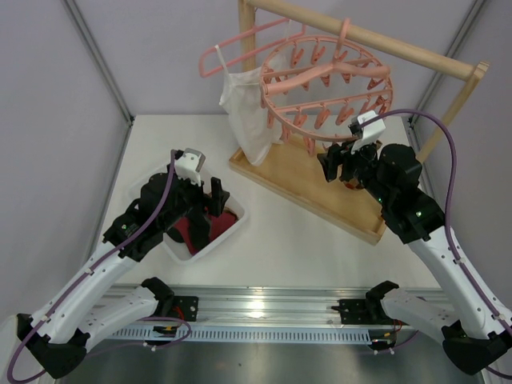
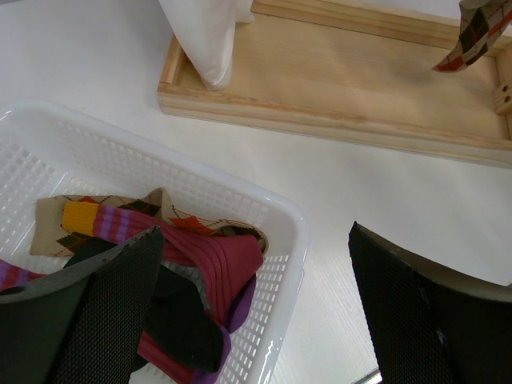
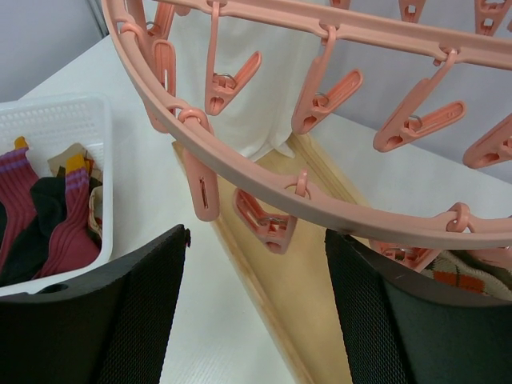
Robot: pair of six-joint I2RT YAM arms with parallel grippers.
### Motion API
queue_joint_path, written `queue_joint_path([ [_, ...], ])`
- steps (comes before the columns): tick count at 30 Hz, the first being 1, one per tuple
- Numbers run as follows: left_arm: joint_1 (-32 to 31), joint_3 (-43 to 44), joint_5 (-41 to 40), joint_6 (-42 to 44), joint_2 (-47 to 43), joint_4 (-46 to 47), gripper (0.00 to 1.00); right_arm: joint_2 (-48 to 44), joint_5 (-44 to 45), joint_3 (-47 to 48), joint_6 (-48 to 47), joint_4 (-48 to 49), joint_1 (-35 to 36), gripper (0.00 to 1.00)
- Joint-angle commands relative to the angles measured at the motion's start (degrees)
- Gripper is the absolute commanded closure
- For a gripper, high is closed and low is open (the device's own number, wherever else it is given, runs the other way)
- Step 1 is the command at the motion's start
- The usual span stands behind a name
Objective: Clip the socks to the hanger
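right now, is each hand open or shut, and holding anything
left hand: open, empty, over the basket
right hand: open, empty, just below the hanger

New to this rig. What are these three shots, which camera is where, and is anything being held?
Two robot arms bolted to the near edge of a white table. The overhead view looks down from behind them: left arm over a white basket, right arm up at a round pink hanger hung with clips, on a wooden rack. The other two pictures come from a camera on each wrist; the dark shapes at the bottom are that arm's own jaws. The basket holds a heap of socks. A white top hangs on a thin pink coat hanger. One argyle sock dangles by the right arm, seemingly from the round hanger; its clip is hidden. Both pairs of jaws stand open and hold nothing.
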Motion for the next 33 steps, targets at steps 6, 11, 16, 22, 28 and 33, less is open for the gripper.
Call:
queue_joint_path([
  [6, 0.72, -0.43, 0.34, -0.77, -0.53, 0.57, 0.0, 0.35, 1.14, 0.35, 0.36, 4.95, 0.21, 0.28],
  [11, 0.72, -0.52, 1.84, -0.77, -0.53, 1.0, 0.0, 1.05, 0.52, 0.53, 0.45, 4.43, 0.3, 0.3],
  [16, 0.72, -0.52, 1.93, -0.77, -0.62, 1.18, 0.0, 1.14, 1.83, 0.35, 0.1, 5.13, 0.3, 0.3],
  [22, 0.72, -0.78, 2.1, -0.77, -0.62, 1.27, 0.0, 1.67, 1.31, 0.71, -0.6, 4.6, 0.39, 0.3],
  [28, 0.64, -0.69, 2.45, -0.77, -0.71, 1.36, 0.01, 1.14, 0.87, 0.44, -1.22, 4.34, 0.83, 0.32],
  [33, 0.72, -0.78, 2.98, -0.94, -1.06, 1.79, 0.01, 1.31, 0.26, 0.53, -1.4, 3.73, 1.09, 0.34],
])
